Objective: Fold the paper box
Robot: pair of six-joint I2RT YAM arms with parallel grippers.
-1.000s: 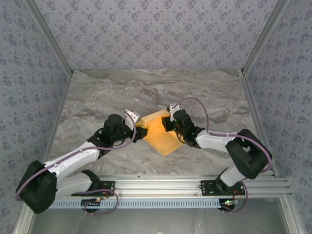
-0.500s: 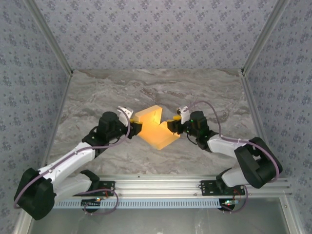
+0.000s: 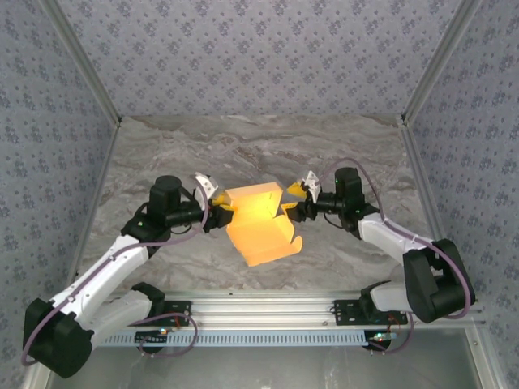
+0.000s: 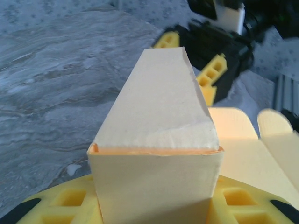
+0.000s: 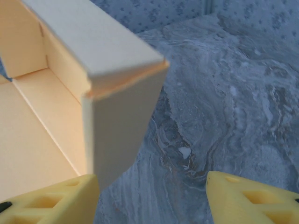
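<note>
Paper box (image 3: 258, 227) is held mid-frame above the worktop (image 3: 162, 154). Its long axis runs down-frame, leaning right. The left pincer (image 3: 217, 209) is clamped on the box's left wall, with card between its fingers (image 4: 70, 205). The right pincer (image 3: 293, 204) is spread wide and holds nothing. The box's upper-right corner is just frame-left of it, beside one finger (image 5: 51, 200). The right arm is free, so it likely takes the next fold.

The paper box (image 3: 258, 231) is thin yellow-orange card, matt and smooth, a little rough and creased along one folded edge. The table (image 3: 268, 146) has a grey marble-look top with a faint sheen. The fingers (image 5: 252, 198) are matt yellow plastic. The near rail (image 3: 268, 305) is brushed metal.
</note>
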